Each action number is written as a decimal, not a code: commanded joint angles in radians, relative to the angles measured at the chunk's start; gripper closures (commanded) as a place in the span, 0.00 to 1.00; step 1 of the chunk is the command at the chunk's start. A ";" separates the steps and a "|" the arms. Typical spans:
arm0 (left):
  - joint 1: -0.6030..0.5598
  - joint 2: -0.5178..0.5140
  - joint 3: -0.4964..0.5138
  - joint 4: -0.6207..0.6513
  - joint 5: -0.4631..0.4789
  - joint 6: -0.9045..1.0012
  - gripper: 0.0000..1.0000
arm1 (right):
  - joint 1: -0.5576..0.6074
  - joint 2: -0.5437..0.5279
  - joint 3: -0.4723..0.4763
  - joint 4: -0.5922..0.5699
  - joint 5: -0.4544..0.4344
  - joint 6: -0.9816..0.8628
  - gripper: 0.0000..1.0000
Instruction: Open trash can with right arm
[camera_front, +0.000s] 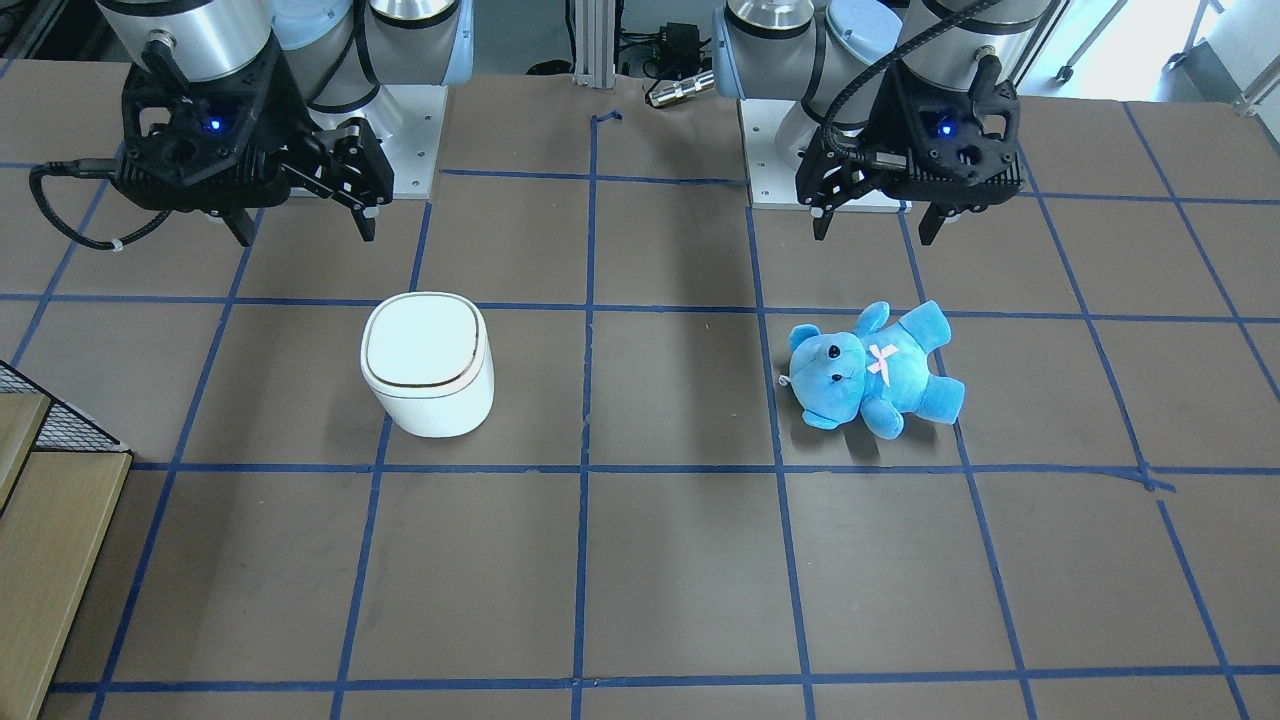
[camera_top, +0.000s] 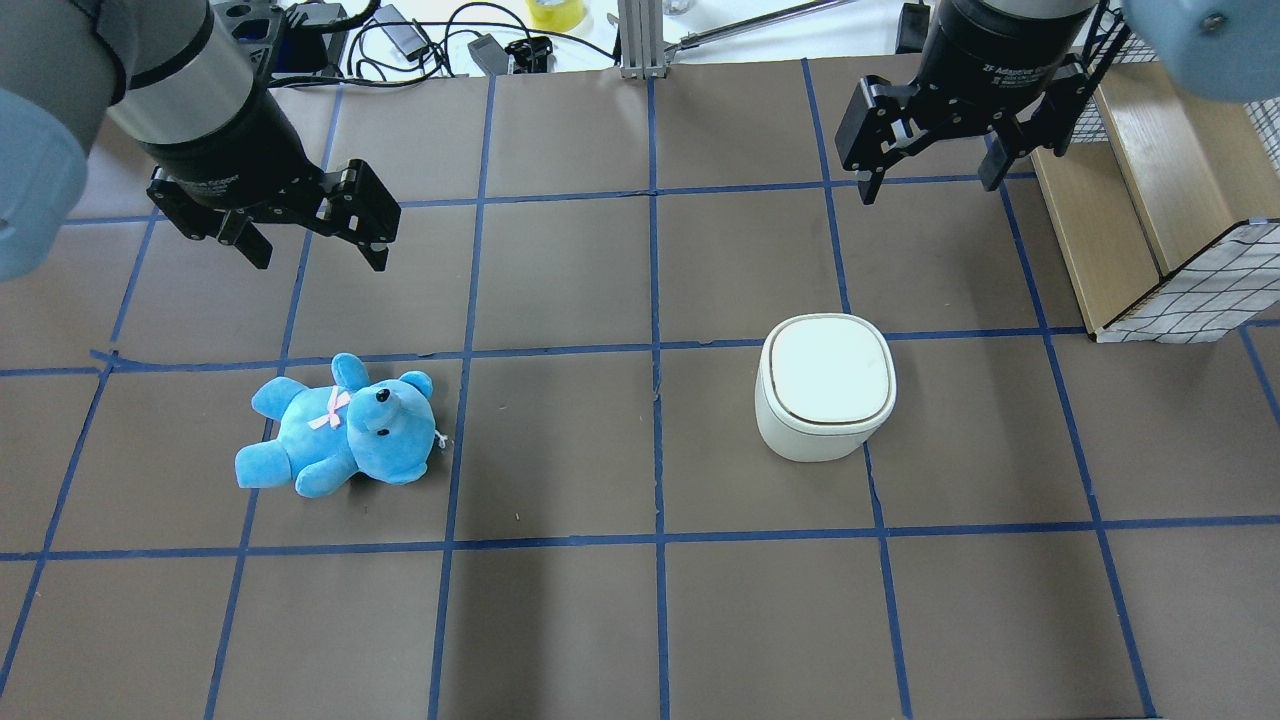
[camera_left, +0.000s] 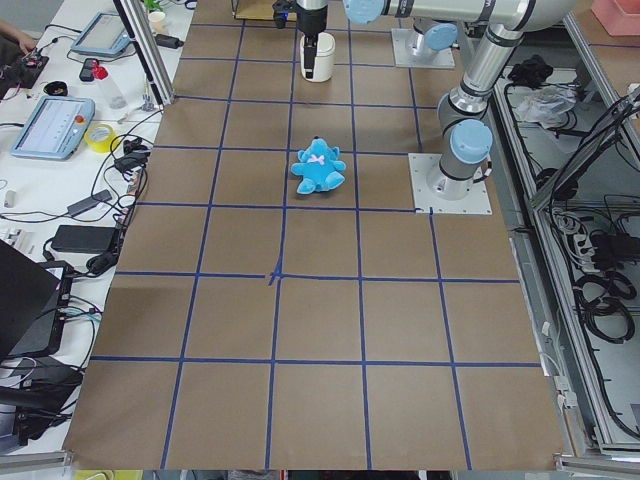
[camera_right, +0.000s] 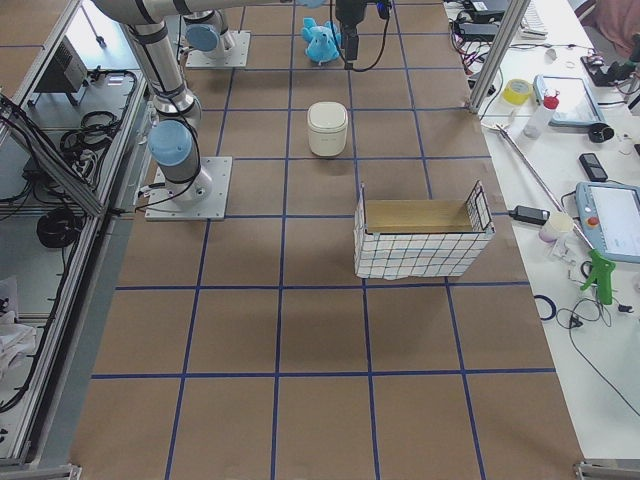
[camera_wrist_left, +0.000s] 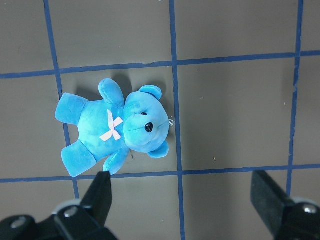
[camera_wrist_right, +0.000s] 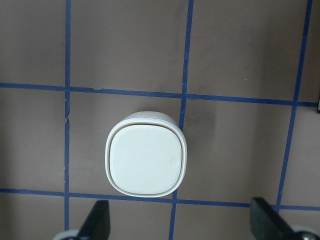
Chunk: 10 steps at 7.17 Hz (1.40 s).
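The white trash can stands upright on the brown table with its flat lid shut, a thin dark seam round the rim. It also shows in the overhead view and, from straight above, in the right wrist view. My right gripper is open and empty. It hangs above the table behind the can, apart from it, as the overhead view shows. My left gripper is open and empty, high above the table behind the bear.
A blue teddy bear lies on its back on the left half of the table, below the left wrist camera. A wire-mesh crate with a wooden inside stands at the table's right edge, beside the right arm.
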 joint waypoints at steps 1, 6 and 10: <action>0.000 0.000 0.000 0.000 0.000 0.001 0.00 | 0.002 0.011 0.000 -0.002 0.001 0.010 0.05; 0.000 0.000 0.000 0.000 0.000 0.001 0.00 | 0.032 0.046 0.242 -0.140 -0.003 0.028 1.00; 0.000 0.000 0.000 0.000 0.000 -0.001 0.00 | 0.032 0.055 0.406 -0.326 -0.005 0.030 1.00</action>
